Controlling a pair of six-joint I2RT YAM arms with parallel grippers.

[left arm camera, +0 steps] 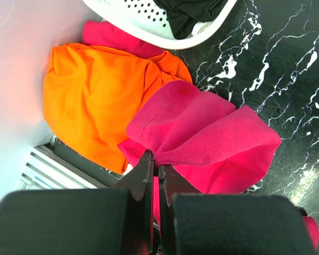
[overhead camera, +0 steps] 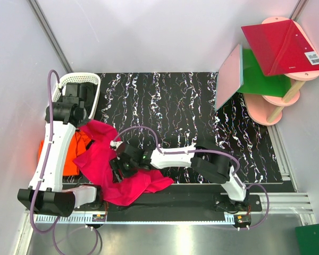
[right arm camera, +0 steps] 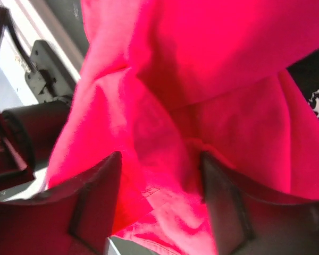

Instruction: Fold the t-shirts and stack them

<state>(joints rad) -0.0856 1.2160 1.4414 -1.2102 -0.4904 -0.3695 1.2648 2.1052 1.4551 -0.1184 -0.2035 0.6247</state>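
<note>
- Left gripper (left arm camera: 155,163) is pinched tight shut on a fold of the pink t-shirt (left arm camera: 202,138). The shirt's crumpled in the lower left of the overhead view, overlapping the orange t-shirt (left arm camera: 90,101) at the left edge.
- Right gripper (right arm camera: 159,164) is spread wide, its fingers straddling pink cloth with nothing clamped.
- I'd bite one edge layer, not the whole bunch, then pull the two grips apart over the bare table (overhead camera: 191,106) in mid-frame to flatten it.

I see a hot pink t-shirt (left arm camera: 202,133), bright orange t-shirt (left arm camera: 90,106), black desk (overhead camera: 175,106) streaked white, white perforated basket (left arm camera: 133,16), red panel (overhead camera: 279,45), green panel (overhead camera: 260,77)
</note>
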